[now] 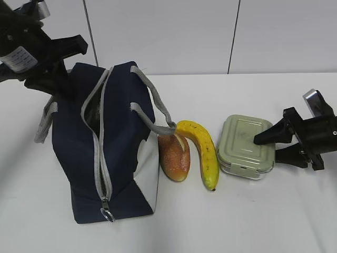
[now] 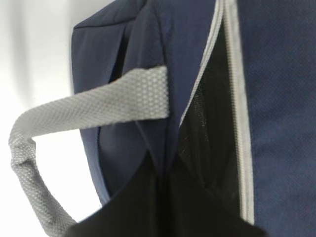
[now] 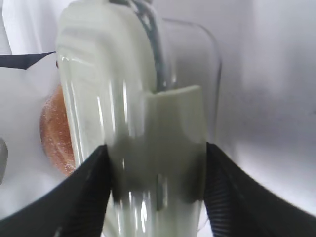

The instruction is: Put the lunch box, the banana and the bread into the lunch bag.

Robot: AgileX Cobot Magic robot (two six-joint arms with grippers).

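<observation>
Nothing is packed yet, as far as the views show. One lunch bag (image 1: 113, 153) stands toward the left edge of the bench (image 1: 263, 221), its zipper partly undone along the top. The left gripper (image 1: 63, 79) sits at the bag's far upper corner; its wrist view shows dark fabric and the gap of the zipper, but I cannot tell whether it grips anything. Just right of the bag lie one bread (image 1: 174, 153) and one banana (image 1: 202, 153), touching each other. Further right sits one lunch box (image 1: 246, 146), lid on. The right gripper (image 1: 271, 147) is partly open, its tips at the box's right end, now closing. All three items remain to be moved.
</observation>
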